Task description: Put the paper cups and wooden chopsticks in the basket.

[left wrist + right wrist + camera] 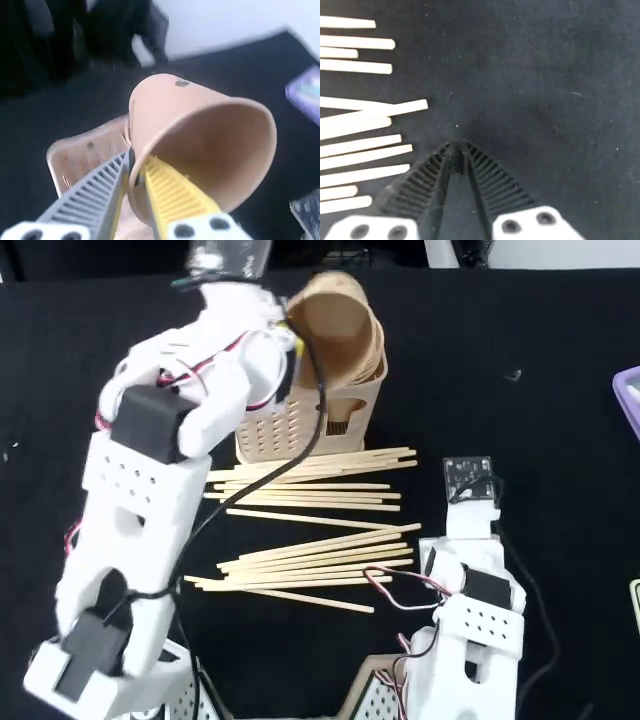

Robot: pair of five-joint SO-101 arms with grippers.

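My left gripper (134,167) is shut on the rim of a brown paper cup (200,150), holding it tilted above the beige basket (85,155). From above, that cup (335,325) hangs over the basket (310,420) at the back of the table, with other cups stacked inside. Several wooden chopsticks (310,530) lie in two loose bundles on the black cloth in front of the basket. My right gripper (457,150) is shut with nothing in it, low over the cloth just beside the chopstick ends (365,125).
A purple object (630,400) sits at the table's right edge. The left arm's white body (140,520) stretches over the left side of the table. Bare black cloth lies right of the chopsticks.
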